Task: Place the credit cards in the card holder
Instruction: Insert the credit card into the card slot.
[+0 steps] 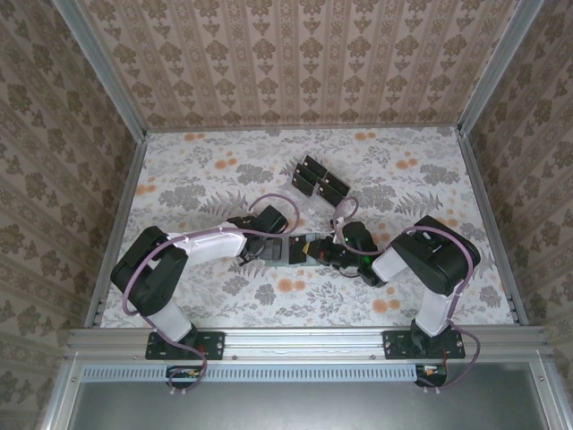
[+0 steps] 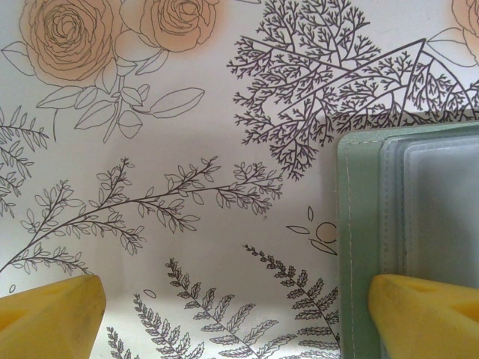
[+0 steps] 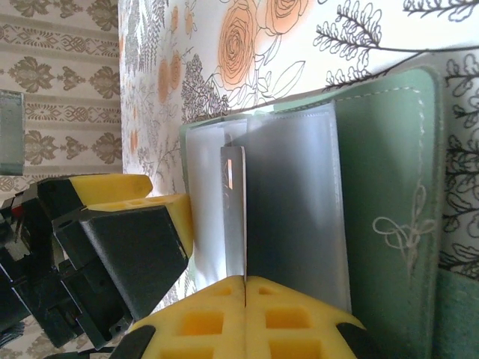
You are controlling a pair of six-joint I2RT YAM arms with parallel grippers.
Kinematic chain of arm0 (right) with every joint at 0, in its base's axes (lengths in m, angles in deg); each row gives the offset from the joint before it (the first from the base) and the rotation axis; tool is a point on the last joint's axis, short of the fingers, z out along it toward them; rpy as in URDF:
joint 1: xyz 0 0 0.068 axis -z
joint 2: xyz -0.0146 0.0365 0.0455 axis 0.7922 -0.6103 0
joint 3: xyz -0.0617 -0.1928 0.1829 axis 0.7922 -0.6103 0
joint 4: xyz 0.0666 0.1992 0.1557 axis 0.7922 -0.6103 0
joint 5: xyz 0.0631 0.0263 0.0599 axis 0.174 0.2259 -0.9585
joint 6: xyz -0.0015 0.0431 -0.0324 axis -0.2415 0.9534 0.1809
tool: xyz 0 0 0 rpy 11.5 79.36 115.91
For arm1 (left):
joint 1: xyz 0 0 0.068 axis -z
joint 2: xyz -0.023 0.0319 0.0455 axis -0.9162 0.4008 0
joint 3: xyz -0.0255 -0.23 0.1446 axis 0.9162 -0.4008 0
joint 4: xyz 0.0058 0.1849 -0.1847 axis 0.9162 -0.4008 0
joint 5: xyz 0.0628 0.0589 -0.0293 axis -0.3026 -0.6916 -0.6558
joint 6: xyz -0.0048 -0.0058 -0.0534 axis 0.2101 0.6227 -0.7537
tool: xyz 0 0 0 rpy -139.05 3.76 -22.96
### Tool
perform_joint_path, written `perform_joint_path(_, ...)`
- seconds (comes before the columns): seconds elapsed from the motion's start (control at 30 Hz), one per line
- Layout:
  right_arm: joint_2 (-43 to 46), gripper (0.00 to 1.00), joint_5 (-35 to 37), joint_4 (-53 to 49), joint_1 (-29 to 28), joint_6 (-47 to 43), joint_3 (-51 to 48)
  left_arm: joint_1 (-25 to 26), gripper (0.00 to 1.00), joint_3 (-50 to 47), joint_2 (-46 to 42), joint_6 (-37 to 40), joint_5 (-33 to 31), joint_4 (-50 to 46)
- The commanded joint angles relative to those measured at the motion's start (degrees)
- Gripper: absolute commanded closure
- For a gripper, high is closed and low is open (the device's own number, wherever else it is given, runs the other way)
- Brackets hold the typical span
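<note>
The pale green card holder (image 1: 294,252) lies open on the flowered table between my two grippers. My right gripper (image 3: 245,288) is shut on a thin credit card (image 3: 233,217), seen almost edge-on. The card stands over the clear sleeves of the card holder (image 3: 389,187), and I cannot tell whether its far end is inside one. My left gripper (image 2: 236,321) is wide open; its right fingertip (image 2: 426,314) rests on the near edge of the card holder (image 2: 359,224) and its left fingertip (image 2: 49,318) is over bare table. Several more black credit cards (image 1: 320,179) lie further back.
The spare cards sit in a clear plastic tray (image 1: 312,204) just behind the grippers. Patterned walls and metal rails (image 1: 125,206) close in the table on three sides. The left gripper's yellow finger (image 3: 150,202) sits close beside the held card.
</note>
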Motion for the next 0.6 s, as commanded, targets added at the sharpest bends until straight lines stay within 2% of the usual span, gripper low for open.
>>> perform_joint_path(0.0, -1.54, 1.00, 0.00, 0.07, -0.54, 0.43, 1.16, 0.20, 0.00, -0.42, 1.53, -0.67, 0.13, -1.16)
perform_joint_path(0.57, -1.12, 1.00, 1.07, -1.61, 0.38, -0.80, 1.75, 0.19, 0.00, -0.73, 1.24, -0.62, 0.05, -1.16)
